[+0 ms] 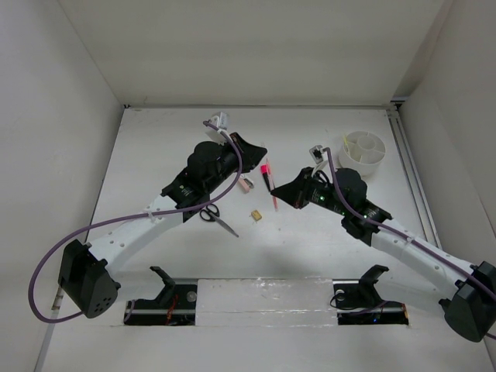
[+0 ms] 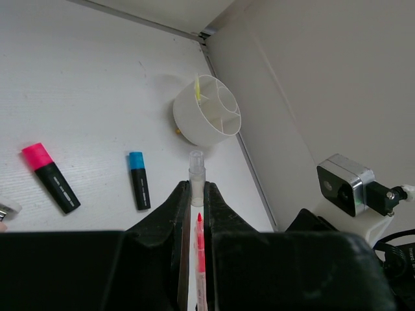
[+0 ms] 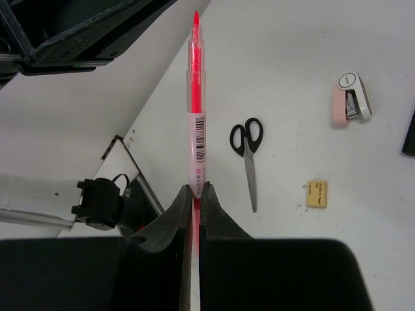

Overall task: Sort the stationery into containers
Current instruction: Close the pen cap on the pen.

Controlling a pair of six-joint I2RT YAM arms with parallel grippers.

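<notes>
My right gripper is shut on the barrel of a thin pink pen, held in the air with its bare red tip towards my left arm; the pair show in the top view, gripper and pen. My left gripper is shut on a clear pen cap. The pen's tip lies between its fingers, just short of the cap. The round white divided container stands at the back right with a yellow pen in it.
A pink-capped marker and a blue-capped marker lie on the table left of the container. Black-handled scissors, a pink-and-white stapler and a small tan piece lie mid-table. Walls close three sides.
</notes>
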